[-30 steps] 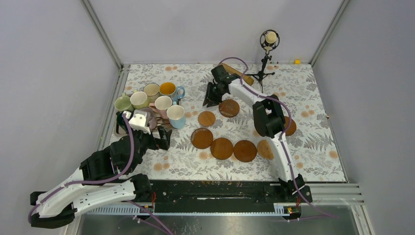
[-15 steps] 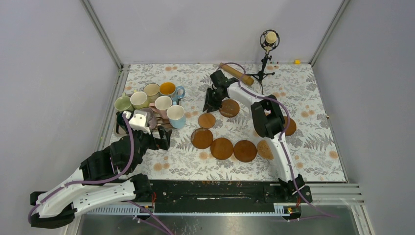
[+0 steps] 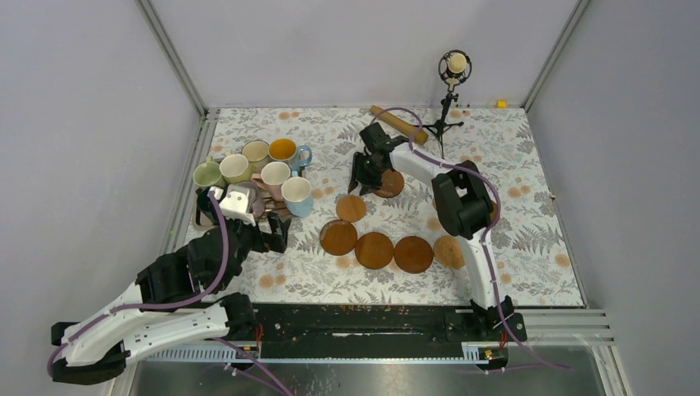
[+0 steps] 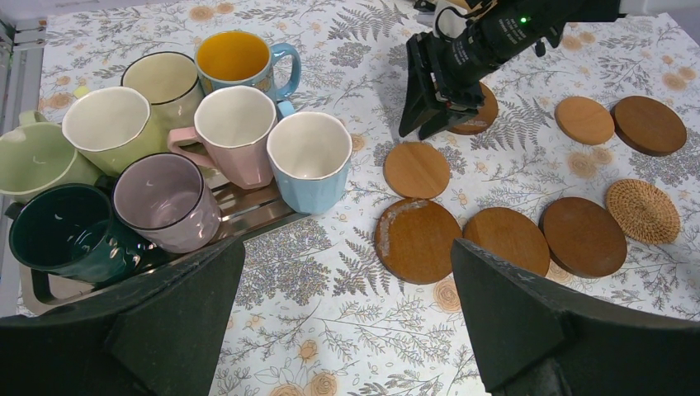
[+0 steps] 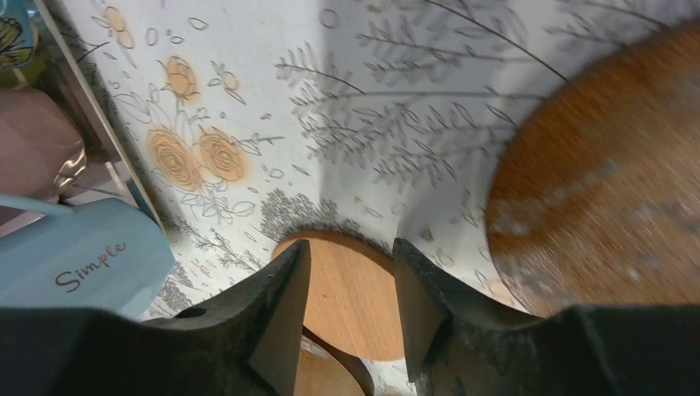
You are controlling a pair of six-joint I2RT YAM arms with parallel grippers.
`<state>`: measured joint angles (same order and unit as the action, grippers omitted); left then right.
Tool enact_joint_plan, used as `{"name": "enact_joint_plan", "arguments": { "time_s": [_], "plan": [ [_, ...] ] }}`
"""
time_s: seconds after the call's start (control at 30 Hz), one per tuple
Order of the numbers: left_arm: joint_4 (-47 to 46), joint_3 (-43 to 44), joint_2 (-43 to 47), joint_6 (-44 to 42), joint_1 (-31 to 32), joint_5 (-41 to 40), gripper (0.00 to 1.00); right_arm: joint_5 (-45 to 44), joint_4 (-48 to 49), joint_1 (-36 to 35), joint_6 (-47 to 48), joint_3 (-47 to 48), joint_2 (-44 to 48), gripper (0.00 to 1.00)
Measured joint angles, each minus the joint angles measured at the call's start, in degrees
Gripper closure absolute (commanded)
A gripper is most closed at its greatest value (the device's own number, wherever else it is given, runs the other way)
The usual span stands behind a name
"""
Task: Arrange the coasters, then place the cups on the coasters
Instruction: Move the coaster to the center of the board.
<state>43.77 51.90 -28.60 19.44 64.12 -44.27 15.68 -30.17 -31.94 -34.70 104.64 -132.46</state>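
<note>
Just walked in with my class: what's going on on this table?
Two robot arms are setting out coasters for mugs. The right gripper is at a small light wooden coaster in the middle, jaws apart and holding nothing. The left gripper hovers open near the eight mugs, all crowded on a metal tray. No coaster carries a mug yet.

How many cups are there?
8, bunched on the left. Far: beige cup, blue cup with yellow inside. Middle: light green cup, cream cup, pink cup, light blue cup. Near: dark green cup, mauve cup. None seems hidden.
</note>
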Motion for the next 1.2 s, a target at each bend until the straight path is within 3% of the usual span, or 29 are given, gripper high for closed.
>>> {"name": "enact_joint_plan", "arguments": {
  "time_s": [0.27, 0.4, 0.8, 1.0, 1.2],
  "plan": [
    [0.02, 0.00, 0.02, 0.00, 0.00, 0.00, 0.02, -5.49, 3.26, 0.74, -0.50, -14.21, 13.79, 0.32],
    [0.02, 0.00, 0.02, 0.00, 0.00, 0.00, 0.02, -8.87, 4.85, 2.10, -3.32, -22.73, 22.88, 0.30],
    [0.02, 0.00, 0.04, 0.00, 0.00, 0.02, 0.02, -22.34, 5.03, 3.52, -17.33, -52.35, 48.35, 0.38],
    [0.00, 0.00, 0.72, 0.00, 0.00, 0.04, 0.02, -31.32, -0.63, 6.21, -26.82, -58.31, 61.68, 0.42],
    [-0.04, 0.00, 0.85, 0.00, 0.00, 0.07, 0.02, -36.81, -3.15, 6.93, -34.25, -65.35, 68.59, 0.48]
  ]
}}
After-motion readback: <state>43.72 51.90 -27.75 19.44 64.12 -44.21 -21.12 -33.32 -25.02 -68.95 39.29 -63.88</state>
